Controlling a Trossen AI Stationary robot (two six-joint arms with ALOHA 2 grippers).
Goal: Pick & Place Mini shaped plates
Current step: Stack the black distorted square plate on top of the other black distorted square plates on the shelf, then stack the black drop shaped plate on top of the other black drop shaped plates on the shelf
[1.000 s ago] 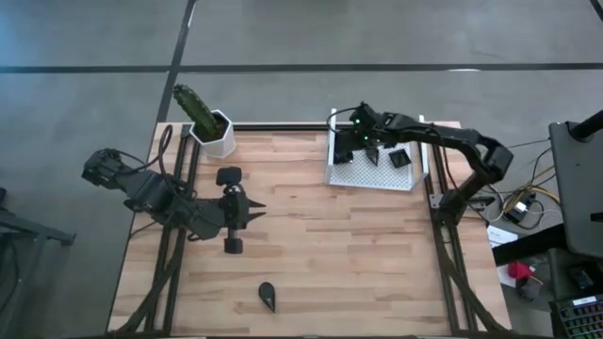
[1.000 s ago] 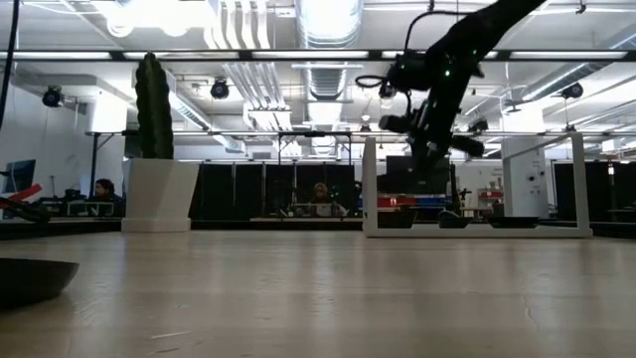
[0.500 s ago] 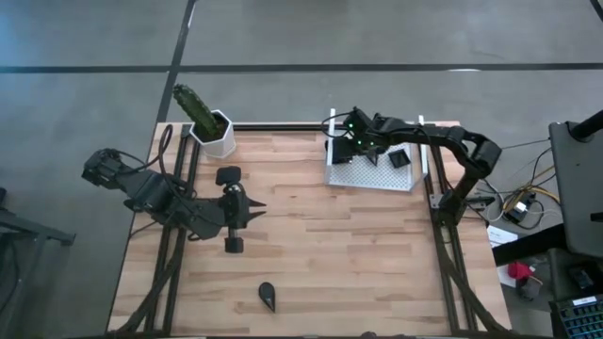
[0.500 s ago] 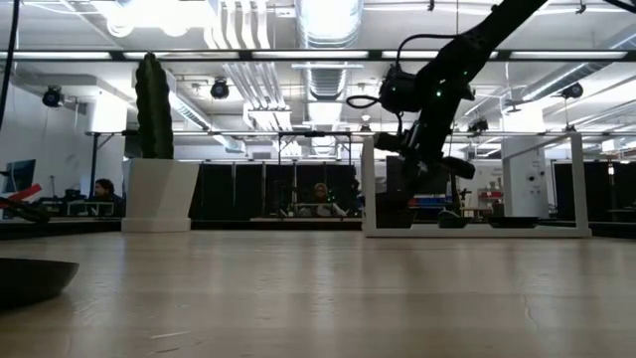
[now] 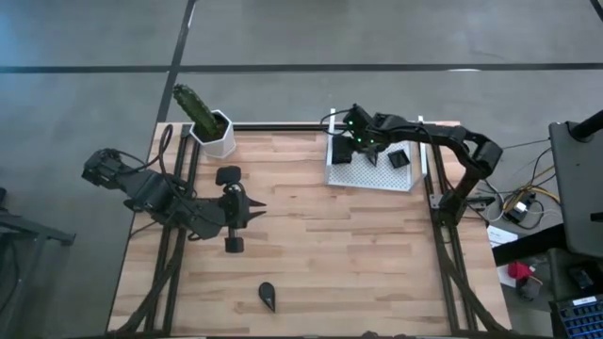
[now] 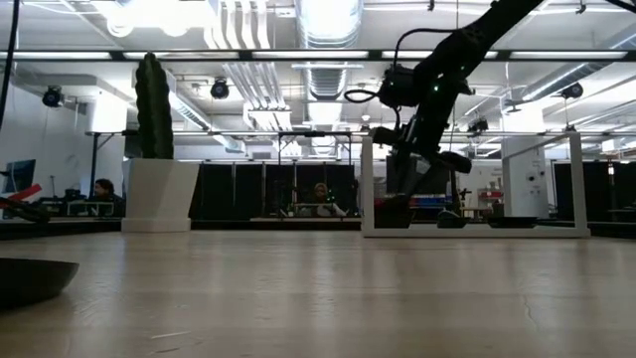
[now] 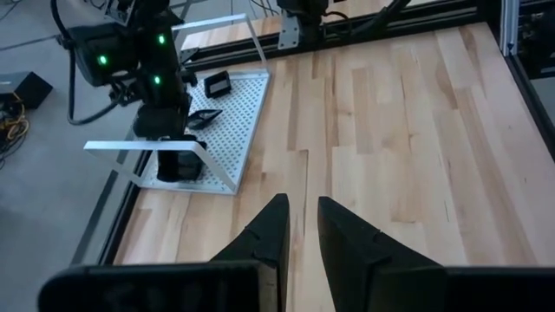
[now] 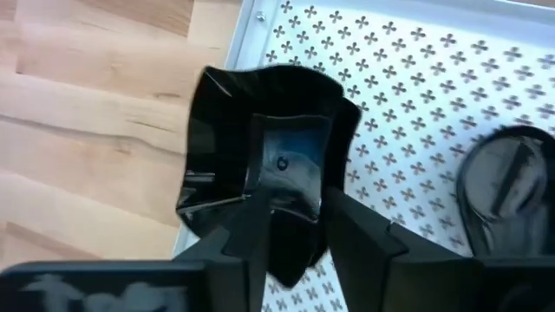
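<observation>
You're looking at two matte black arms of jointed tubular links. The right arm (image 5: 452, 141) shows small green indicator lights near its wrist and a thin black cable looping off it. Each tool, left tool (image 7: 299, 227) and right tool (image 8: 293, 227), ends in two dark, angular, tapering fingers

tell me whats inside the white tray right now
Inside the white tray are a few dark mini plates: one square plate under the right gripper, another beside it. The gripper hides part of what lies beneath it.
</observation>
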